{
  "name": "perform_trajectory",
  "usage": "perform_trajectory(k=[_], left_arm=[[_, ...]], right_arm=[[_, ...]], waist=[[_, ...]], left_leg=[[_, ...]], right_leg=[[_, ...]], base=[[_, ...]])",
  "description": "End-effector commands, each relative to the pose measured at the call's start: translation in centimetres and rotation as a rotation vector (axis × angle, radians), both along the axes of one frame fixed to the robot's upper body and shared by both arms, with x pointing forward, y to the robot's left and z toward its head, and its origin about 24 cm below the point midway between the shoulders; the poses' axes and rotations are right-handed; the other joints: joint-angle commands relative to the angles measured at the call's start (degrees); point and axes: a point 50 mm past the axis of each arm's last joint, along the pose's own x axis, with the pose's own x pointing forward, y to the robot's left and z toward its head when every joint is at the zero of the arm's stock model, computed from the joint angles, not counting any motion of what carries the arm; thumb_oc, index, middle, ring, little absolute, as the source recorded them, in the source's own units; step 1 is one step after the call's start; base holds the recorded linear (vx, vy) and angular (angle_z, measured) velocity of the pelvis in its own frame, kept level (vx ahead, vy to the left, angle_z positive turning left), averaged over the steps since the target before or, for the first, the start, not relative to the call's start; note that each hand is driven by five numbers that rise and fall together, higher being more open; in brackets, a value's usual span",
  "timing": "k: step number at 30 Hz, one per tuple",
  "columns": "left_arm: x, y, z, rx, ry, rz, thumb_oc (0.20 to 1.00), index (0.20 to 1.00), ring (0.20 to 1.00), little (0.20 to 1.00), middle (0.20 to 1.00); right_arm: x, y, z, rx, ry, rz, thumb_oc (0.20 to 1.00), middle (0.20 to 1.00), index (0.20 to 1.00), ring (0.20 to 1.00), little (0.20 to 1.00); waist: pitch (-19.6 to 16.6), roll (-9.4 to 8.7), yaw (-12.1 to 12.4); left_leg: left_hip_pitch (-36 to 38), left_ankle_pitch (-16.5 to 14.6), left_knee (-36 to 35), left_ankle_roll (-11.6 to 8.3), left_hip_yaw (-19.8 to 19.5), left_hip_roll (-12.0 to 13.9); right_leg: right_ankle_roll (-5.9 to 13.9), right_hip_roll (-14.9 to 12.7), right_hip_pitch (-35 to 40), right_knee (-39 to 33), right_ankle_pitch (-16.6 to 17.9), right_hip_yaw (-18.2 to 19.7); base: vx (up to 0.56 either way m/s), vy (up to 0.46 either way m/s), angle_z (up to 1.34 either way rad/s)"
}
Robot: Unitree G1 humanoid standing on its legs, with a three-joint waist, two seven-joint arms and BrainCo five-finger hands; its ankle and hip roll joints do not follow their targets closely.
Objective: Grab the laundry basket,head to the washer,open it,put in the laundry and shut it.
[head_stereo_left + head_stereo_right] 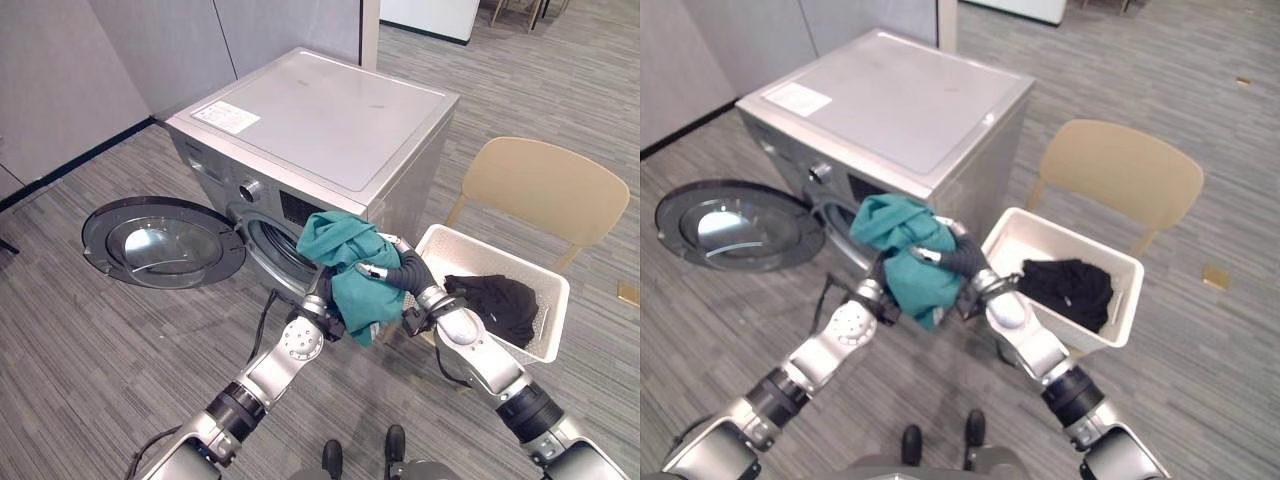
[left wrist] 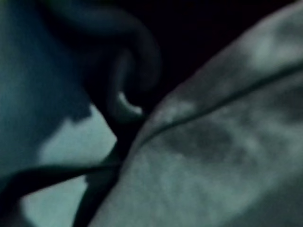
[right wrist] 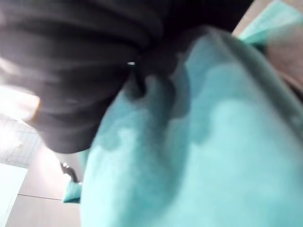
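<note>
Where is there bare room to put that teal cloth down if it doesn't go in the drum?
The washer top is bare apart from a label at one corner. In the basket, the half nearer the washer is free; black laundry fills the other half. The drum mouth is crowded by the teal cloth and both arms.

I see the silver front-loading washer's (image 1: 330,120) dark round drum opening (image 1: 280,250) unblocked on its left. Its round glass door (image 1: 163,243) is swung wide left, low over grey carpet. The bunched teal garment (image 1: 350,268) hangs just right of the opening. The white plastic laundry basket (image 1: 545,285) and tan chair (image 1: 545,185) crowd the right.
</note>
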Motion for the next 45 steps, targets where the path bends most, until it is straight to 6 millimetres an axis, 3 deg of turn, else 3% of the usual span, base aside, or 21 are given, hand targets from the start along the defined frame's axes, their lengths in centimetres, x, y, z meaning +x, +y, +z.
perform_trajectory(k=[1,5,6,8,9,10,11,13,17,21,22,24,29,30,31,33,34,38,41,44,45], left_arm=[[0.8,-1.3,1.5,-0.079,-0.068,-0.019,0.2,0.2,0.2,0.2,0.2],[0.6,0.9,0.8,-0.11,-0.031,0.057,0.2,0.2,0.2,0.2,0.2],[0.3,2.6,0.4,-0.114,-0.023,0.105,0.2,0.2,0.2,0.2,0.2],[0.0,3.5,0.1,-0.113,-0.013,0.135,0.2,0.2,0.2,0.2,0.2],[-0.7,5.3,-0.5,-0.107,0.008,0.183,0.2,0.2,0.2,0.2,0.2],[-0.7,5.3,-0.6,-0.107,0.011,0.183,0.2,0.2,0.2,0.2,0.2],[-2.2,8.0,-2.3,-0.093,0.085,0.258,0.2,0.2,0.2,0.2,0.2],[-3.9,10.7,-4.6,-0.062,0.186,0.342,0.2,0.2,0.2,0.2,0.2],[-6.5,13.5,-7.3,-0.039,0.318,0.441,0.2,0.2,0.2,0.2,0.2],[-10.5,16.8,-11.2,-0.019,0.523,0.6,0.2,0.2,0.2,0.2,0.2],[-11.8,17.9,-12.2,-0.017,0.576,0.665,0.2,0.2,0.2,0.2,0.2],[-12.6,18.5,-12.8,-0.027,0.611,0.72,0.2,0.2,0.2,0.2,0.2],[-12.1,18.9,-12.8,-0.04,0.599,0.759,0.2,0.2,0.2,0.2,0.2],[-11.3,18.6,-12.5,-0.043,0.576,0.747,0.2,0.2,0.2,0.2,0.2],[-11.3,18.6,-12.5,-0.043,0.576,0.748,0.2,0.2,0.2,0.2,0.2],[-10.5,18.1,-12.2,-0.047,0.552,0.739,0.2,0.2,0.2,0.2,0.2],[-10.5,18.1,-12.2,-0.047,0.552,0.74,0.2,0.2,0.2,0.2,0.2],[-9.1,17.1,-11.5,-0.062,0.509,0.697,0.2,0.2,0.2,0.2,0.2],[-8.5,16.3,-11.3,-0.077,0.493,0.671,0.2,0.2,0.2,0.2,0.2],[-8.3,16.3,-11.0,-0.07,0.483,0.66,0.2,0.2,0.2,0.2,0.2],[-8.0,16.8,-10.5,-0.054,0.465,0.662,0.2,0.2,0.2,0.2,0.2]], right_arm=[[-0.8,1.5,1.2,0.115,-0.034,0.07,1.0,1.0,1.0,1.0,1.0],[-0.8,-0.8,1.4,0.041,-0.089,-0.005,1.0,1.0,1.0,1.0,1.0],[-0.9,-2.7,1.7,-0.066,-0.165,-0.078,1.0,1.0,1.0,1.0,1.0],[-1.2,-3.9,1.7,-0.117,-0.186,-0.118,1.0,1.0,1.0,1.0,1.0],[-1.7,-5.9,1.4,-0.202,-0.212,-0.189,1.0,1.0,1.0,1.0,1.0],[-1.7,-5.9,1.4,-0.203,-0.21,-0.19,1.0,1.0,1.0,1.0,1.0],[-3.0,-9.0,0.0,-0.304,-0.167,-0.274,1.0,1.0,1.0,1.0,1.0],[-4.4,-11.9,-2.5,-0.386,-0.048,-0.344,1.0,1.0,1.0,1.0,1.0],[-6.0,-14.8,-5.5,-0.536,0.079,-0.421,1.0,1.0,1.0,1.0,1.0],[-8.1,-17.4,-11.1,-0.628,0.339,-0.494,1.0,1.0,1.0,1.0,1.0],[-8.7,-17.7,-12.9,-0.619,0.43,-0.513,1.0,1.0,1.0,1.0,1.0],[-8.8,-17.9,-13.9,-0.625,0.475,-0.528,1.0,1.0,1.0,1.0,1.0],[-8.4,-18.0,-14.4,-0.607,0.493,-0.57,1.0,1.0,1.0,1.0,1.0],[-8.4,-18.1,-14.7,-0.612,0.507,-0.591,1.0,1.0,1.0,1.0,1.0],[-8.4,-18.1,-14.7,-0.612,0.507,-0.591,1.0,1.0,1.0,1.0,1.0],[-8.2,-17.8,-15.0,-0.621,0.514,-0.593,1.0,1.0,1.0,1.0,1.0],[-8.2,-17.8,-15.0,-0.621,0.514,-0.592,1.0,1.0,1.0,1.0,1.0],[-8.6,-17.6,-15.4,-0.611,0.533,-0.61,1.0,1.0,1.0,1.0,1.0],[-8.4,-16.9,-15.7,-0.613,0.533,-0.592,1.0,1.0,1.0,1.0,1.0],[-7.8,-16.2,-15.6,-0.62,0.521,-0.56,1.0,1.0,1.0,1.0,1.0],[-7.3,-15.3,-15.5,-0.605,0.508,-0.535,1.0,1.0,1.0,1.0,1.0]], waist=[[-3.59,-2.53,0.38],[-3.92,-2.33,0.36],[-4.09,-2.2,0.25],[-4.23,-2.12,0.2],[-4.24,-2.05,0.0],[-4.35,-2.03,0.04],[-4.48,-1.82,-0.26],[-4.24,-1.68,-0.51],[-3.98,-1.42,-0.62],[-3.22,-0.97,-0.33],[-2.61,-0.83,0.05],[-0.93,-0.84,0.59],[3.03,-1.3,1.76],[3.85,-1.53,1.93],[3.71,-1.51,1.82],[3.91,-1.85,1.65],[3.95,-1.85,1.62],[3.6,-2.1,0.03],[2.78,-1.87,-0.4],[2.65,-2.87,0.1],[3.48,-3.66,0.42]], left_leg=[[-1.88,-2.55,-0.45,-1.94,1.02,-0.17],[-1.64,-2.63,-0.45,-1.75,1.25,-0.15],[-1.41,-2.69,-0.45,-1.64,1.34,-0.17],[-1.3,-2.75,-0.45,-1.59,1.38,-0.15],[-1.2,-2.75,-0.45,-1.47,1.51,-0.16],[-1.18,-2.76,-0.45,-1.47,1.52,-0.16],[-1.0,-2.78,-0.45,-1.37,1.67,-0.09],[-0.92,-2.65,-0.45,-1.44,1.8,0.0],[-0.7,-2.66,-0.45,-1.33,1.92,0.15],[-0.08,-2.56,-0.45,-0.99,1.72,0.45],[0.2,-2.17,-0.45,-0.91,1.47,0.59],[-1.11,-2.06,1.28,-0.89,0.83,0.66],[-9.47,-2.14,8.8,-1.91,-0.21,-0.19],[-11.98,-1.95,10.35,-2.22,2.94,0.62],[-12.27,-2.01,10.54,-2.23,2.84,0.62],[-12.13,-2.54,10.34,-1.91,9.38,3.63],[-12.1,-2.55,10.36,-1.91,9.35,3.63],[-11.61,-2.1,8.35,-2.94,20.39,9.05],[-11.81,-1.73,7.37,-2.7,20.47,8.03],[-12.39,-3.13,7.8,-1.33,19.23,6.11],[-11.93,-4.48,7.97,-0.12,18.0,4.88]], right_leg=[[5.76,-1.78,4.52,2.36,-8.54,3.79],[5.91,-1.99,4.73,2.2,-8.36,3.93],[5.97,-2.04,4.86,2.22,-8.34,4.07],[5.98,-2.03,4.97,2.21,-8.38,4.15],[6.03,-2.08,5.03,2.3,-8.39,4.26],[6.03,-2.08,5.04,2.3,-8.4,4.27],[6.06,-2.06,5.13,2.31,-8.46,4.4],[6.04,-2.0,5.03,2.36,-8.47,4.46],[5.92,-1.8,4.98,2.65,-8.73,4.58],[5.34,-1.28,5.07,3.4,-9.47,5.1],[5.01,-1.0,5.06,3.76,-9.74,5.18],[4.56,-0.83,4.39,4.43,-9.95,5.3],[3.6,-1.79,1.69,4.87,-9.93,2.62],[3.57,-2.82,0.9,4.63,-9.8,0.02],[3.56,-2.82,0.74,4.64,-9.81,-0.1],[4.04,-4.27,1.16,3.91,-9.43,-4.09],[4.04,-4.27,1.21,3.9,-9.43,-4.12],[5.0,-8.0,3.3,3.7,-10.61,-13.47],[5.64,-9.4,4.53,4.48,-10.84,-15.56],[5.69,-10.44,4.66,6.64,-11.76,-14.68],[5.42,-11.16,2.53,12.62,-11.83,-12.5]], base=[[0.01,0.018,-0.07],[0.01,0.008,-0.11],[0.02,0.002,-0.12],[0.02,-0.003,-0.07],[0.02,-0.005,-0.05],[0.03,-0.024,-0.09],[0.02,-0.035,-0.09],[0.02,-0.053,-0.02],[0.0,-0.037,-0.03],[-0.01,-0.052,-0.06],[-0.01,-0.064,-0.1],[-0.07,-0.047,-0.04],[-0.19,-0.044,0.25],[-0.18,-0.035,0.52],[-0.12,0.005,1.43],[0.01,0.061,1.54],[0.12,0.102,0.74],[0.11,0.169,1.06],[0.19,0.228,1.12],[0.24,0.258,0.74],[0.13,0.146,0.21]])
